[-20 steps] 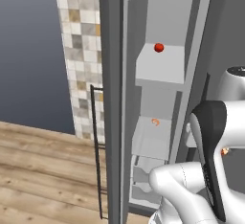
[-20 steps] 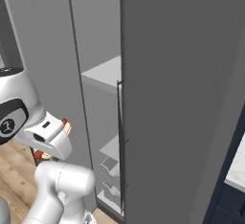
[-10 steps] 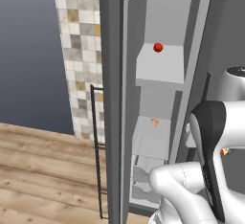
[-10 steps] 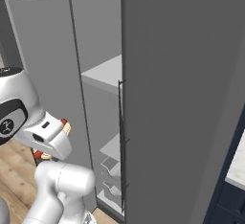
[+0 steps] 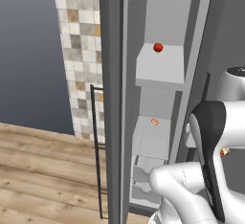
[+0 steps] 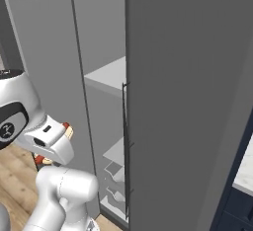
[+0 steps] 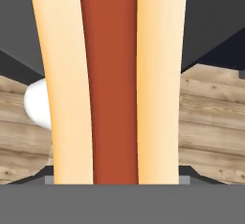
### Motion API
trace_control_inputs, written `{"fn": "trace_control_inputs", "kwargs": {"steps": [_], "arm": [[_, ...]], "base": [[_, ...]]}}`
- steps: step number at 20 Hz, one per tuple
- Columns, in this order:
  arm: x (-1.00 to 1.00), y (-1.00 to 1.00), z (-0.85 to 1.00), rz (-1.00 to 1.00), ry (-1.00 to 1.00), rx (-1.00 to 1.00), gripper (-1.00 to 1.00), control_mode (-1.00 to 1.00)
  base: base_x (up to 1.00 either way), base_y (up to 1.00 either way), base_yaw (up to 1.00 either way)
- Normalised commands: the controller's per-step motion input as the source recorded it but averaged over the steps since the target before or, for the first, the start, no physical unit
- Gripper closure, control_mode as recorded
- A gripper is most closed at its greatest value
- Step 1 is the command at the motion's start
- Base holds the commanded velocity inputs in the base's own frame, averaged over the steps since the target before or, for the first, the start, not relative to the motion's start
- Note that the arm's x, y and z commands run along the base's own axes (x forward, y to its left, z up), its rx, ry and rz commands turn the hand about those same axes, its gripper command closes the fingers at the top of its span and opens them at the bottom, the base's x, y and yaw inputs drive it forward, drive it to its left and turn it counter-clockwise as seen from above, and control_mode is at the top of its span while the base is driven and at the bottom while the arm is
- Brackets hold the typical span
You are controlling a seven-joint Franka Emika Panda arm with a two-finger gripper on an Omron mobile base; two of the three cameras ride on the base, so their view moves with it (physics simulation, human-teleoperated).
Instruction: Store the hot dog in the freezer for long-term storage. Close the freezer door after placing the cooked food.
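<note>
Right now my gripper (image 6: 66, 129) pinches the hot dog (image 7: 110, 82), its long axis running crosswise to my hand, while the open freezer (image 5: 160, 65) and its pale shelves lie ahead and left.

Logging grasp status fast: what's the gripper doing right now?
Gripper: closed on the hot dog, held outside the open freezer.

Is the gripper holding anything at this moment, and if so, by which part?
Yes, the hot dog. It runs lengthwise up from the gripper in the hand view, bun on both sides of the sausage. The fingertips are hidden, so the exact place of the hold cannot be told; apparently near the middle.
</note>
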Motion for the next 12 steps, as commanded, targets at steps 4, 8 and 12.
{"fn": "trace_control_inputs", "kwargs": {"steps": [4,8,12], "arm": [[0.17,0.07,0.00,0.00,-0.20,0.01,1.00,-1.00],[0.31,0.15,0.01,0.00,-0.22,0.00,1.00,-1.00],[0.49,0.13,0.13,-0.02,-0.07,0.00,1.00,-1.00]], "base": [[0.00,0.00,0.00],[0.00,0.00,0.00],[0.00,0.00,0.00]]}}
